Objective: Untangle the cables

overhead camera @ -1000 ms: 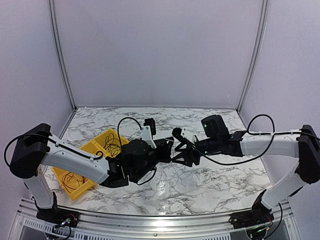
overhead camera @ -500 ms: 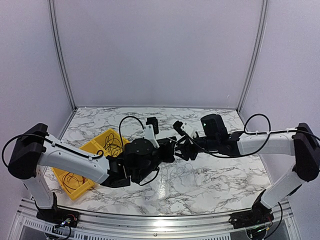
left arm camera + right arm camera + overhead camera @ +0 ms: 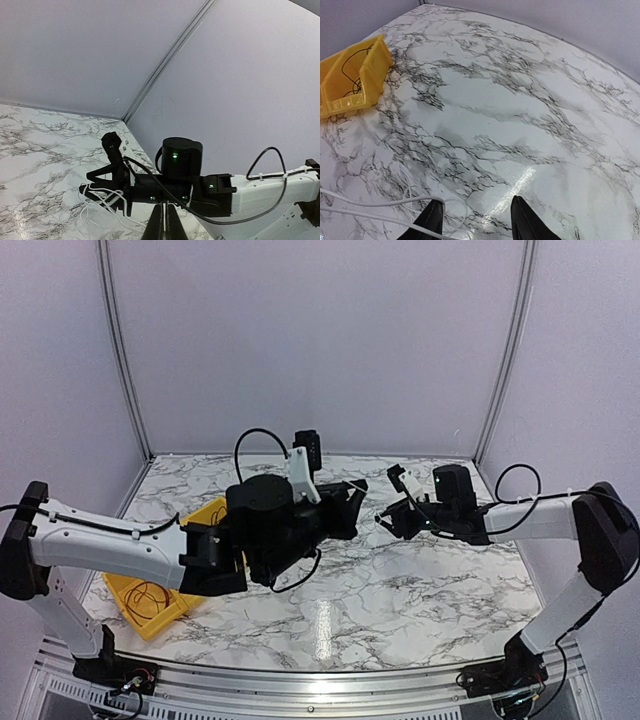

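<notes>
My left gripper (image 3: 164, 224) is shut on a thin white cable (image 3: 164, 221) pinched between its tips, and is raised above the table (image 3: 350, 505). In the left wrist view, more white cable loops (image 3: 102, 199) hang over the fingers of my right gripper (image 3: 95, 192). My right gripper (image 3: 477, 222) is open; white cable (image 3: 375, 204) lies across its left finger (image 3: 432, 220) and trails onto the marble. It sits right of the left gripper in the top view (image 3: 384, 521). Thin black cables (image 3: 355, 75) lie in the yellow bin (image 3: 340, 97).
The yellow bin (image 3: 165, 612) stands at the left of the marble table (image 3: 420, 590), partly under my left arm, with black cable loops (image 3: 148, 596) inside. Grey walls close the table at the back and sides.
My left gripper has risen, my right gripper has moved right. The two were together over the table's middle; now they are apart with white cable between them.
</notes>
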Tool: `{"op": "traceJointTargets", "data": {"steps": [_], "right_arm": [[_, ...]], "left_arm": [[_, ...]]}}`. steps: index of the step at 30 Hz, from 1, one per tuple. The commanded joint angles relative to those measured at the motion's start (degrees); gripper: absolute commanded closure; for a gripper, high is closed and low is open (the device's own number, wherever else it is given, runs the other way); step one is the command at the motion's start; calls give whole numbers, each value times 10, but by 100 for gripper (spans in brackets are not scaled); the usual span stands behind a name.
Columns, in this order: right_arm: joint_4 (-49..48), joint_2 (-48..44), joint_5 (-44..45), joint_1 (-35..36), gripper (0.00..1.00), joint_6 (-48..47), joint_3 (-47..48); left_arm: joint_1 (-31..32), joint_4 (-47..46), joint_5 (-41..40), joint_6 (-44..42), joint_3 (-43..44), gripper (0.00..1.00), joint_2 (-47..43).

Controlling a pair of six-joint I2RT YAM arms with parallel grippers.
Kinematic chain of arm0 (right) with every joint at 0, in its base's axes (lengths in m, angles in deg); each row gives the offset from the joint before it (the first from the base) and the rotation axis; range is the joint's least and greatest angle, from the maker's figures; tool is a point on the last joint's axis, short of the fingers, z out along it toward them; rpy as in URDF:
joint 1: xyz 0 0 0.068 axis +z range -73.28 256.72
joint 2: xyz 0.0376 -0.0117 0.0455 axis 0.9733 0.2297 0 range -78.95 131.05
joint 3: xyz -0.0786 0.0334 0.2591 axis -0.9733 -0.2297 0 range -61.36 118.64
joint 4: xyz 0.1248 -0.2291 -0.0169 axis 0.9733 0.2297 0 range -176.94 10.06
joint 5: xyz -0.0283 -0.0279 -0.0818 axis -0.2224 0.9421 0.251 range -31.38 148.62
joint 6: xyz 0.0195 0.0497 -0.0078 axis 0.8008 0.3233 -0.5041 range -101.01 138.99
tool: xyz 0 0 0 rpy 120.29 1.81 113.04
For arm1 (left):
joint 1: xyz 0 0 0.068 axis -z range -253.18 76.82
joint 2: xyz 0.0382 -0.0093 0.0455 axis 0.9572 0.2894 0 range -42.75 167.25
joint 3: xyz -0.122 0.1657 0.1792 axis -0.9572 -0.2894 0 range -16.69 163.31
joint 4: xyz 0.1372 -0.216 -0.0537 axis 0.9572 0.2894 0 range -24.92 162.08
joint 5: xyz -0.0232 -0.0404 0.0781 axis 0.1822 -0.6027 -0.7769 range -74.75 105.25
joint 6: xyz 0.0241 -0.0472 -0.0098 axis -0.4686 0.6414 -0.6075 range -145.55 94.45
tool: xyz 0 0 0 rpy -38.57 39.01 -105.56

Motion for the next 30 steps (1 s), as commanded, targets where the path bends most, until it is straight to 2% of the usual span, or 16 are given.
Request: {"op": "traceJointTargets", "data": {"steps": [1,4,8,12,15,18,22,25,30], "right_arm": [[5,35,-18,-67,55,12,15],[9,38,-27,-103,56,16,15],[13,41,-32,-130,57,17,15],[22,47,-35,-153,57,15,21],[30,45,-35,-171,58,17,26],[33,39,-51,-180,57,0,28],[97,31,-87,-181,51,-46,69],[128,11,-106,-181,46,-90,87],[239,-13,-134,-181,44,-156,129]], "left_arm": [[6,124,61,-56,88,100,-35],[12,192,72,-98,141,100,-43],[15,296,43,-150,214,100,-50],[18,332,10,-190,230,100,-75],[17,398,-21,-209,246,100,-87],[16,436,-47,-224,237,100,-100],[11,485,-61,-218,209,100,-113],[-3,512,-54,-195,180,100,-124],[-44,542,-21,-144,128,100,-145]]}}
